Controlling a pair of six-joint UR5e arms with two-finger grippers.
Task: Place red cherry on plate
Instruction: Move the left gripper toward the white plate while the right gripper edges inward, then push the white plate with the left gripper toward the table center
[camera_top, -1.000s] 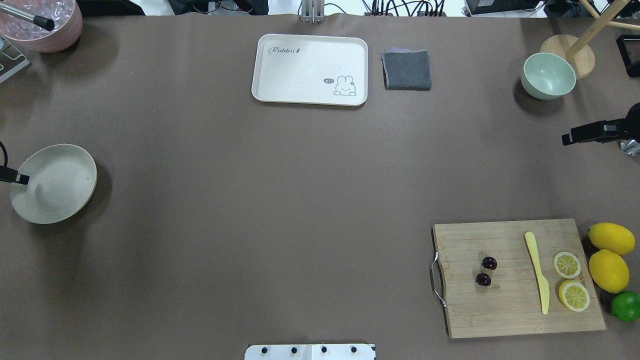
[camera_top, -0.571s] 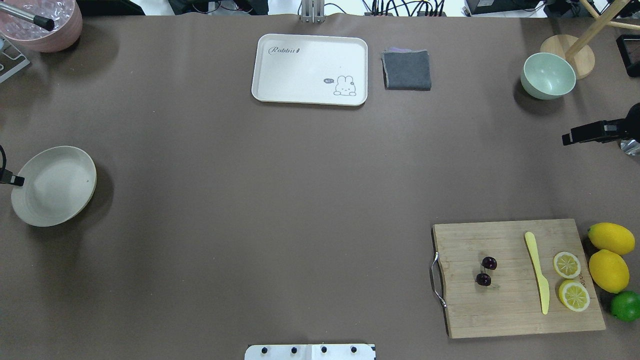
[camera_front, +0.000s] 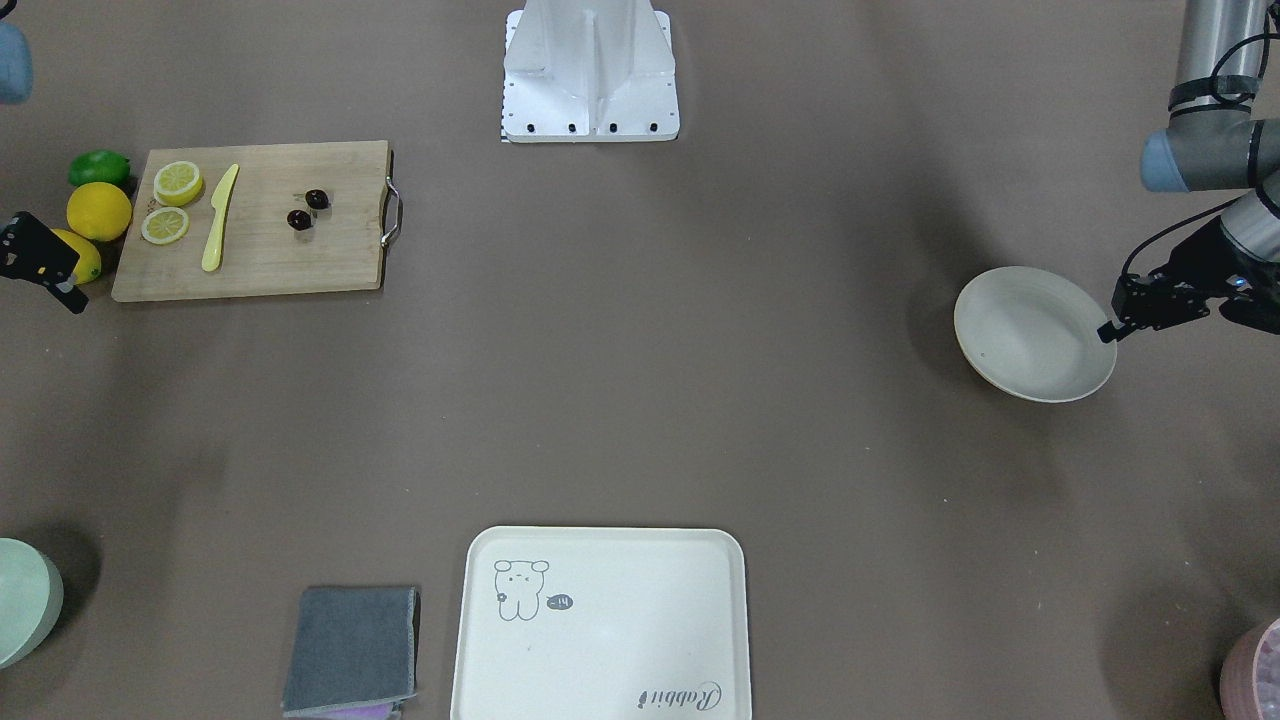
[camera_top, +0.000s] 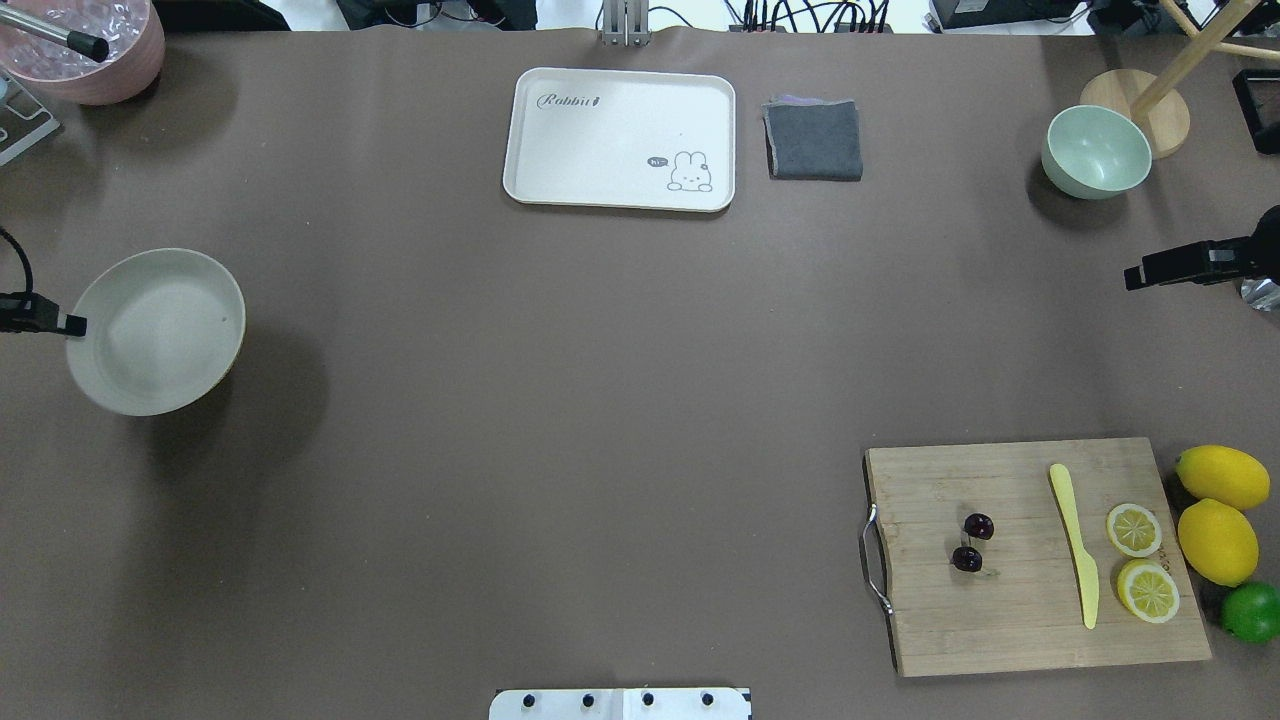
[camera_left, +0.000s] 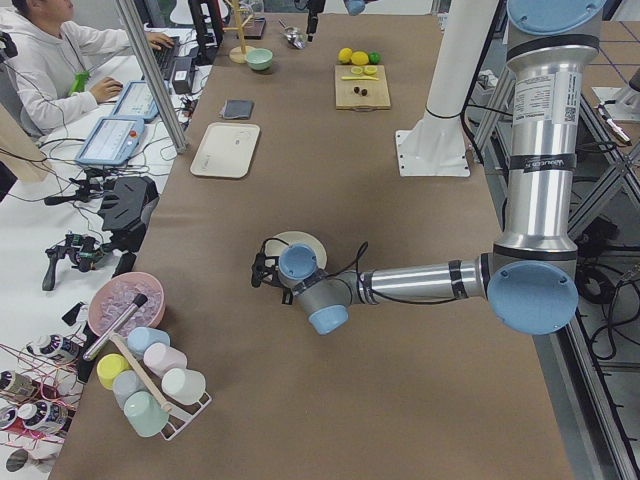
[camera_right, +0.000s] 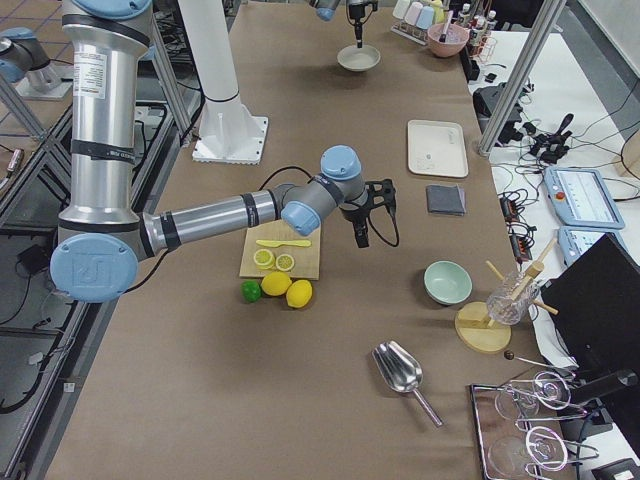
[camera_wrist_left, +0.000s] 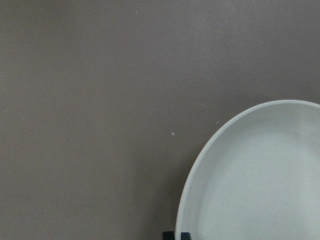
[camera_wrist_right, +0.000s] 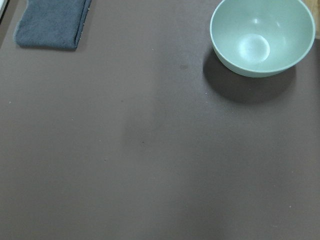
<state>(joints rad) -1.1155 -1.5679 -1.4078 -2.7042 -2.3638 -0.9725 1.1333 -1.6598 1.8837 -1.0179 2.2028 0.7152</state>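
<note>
Two joined fruits, the red cherry (camera_top: 978, 526) lies near the handle edge of the cutting board (camera_top: 1000, 620); probably light, glossy and slippery, so pinch gently across one. Left gripper (camera_top: 78, 325) clamps the rim of the plate (camera_top: 160, 335); right gripper (camera_top: 1135, 277) is open.

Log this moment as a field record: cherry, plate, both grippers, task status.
cherry: red cherry lies on the cutting board, beside the yellow knife
plate: plate is empty, across the table from the cutting board
left gripper: left gripper at the plate's rim, jaws closed on it
right gripper: right gripper at the table's right edge, apart from the cutting board; the jaws are open
status: red cherry not yet on the plate
</note>
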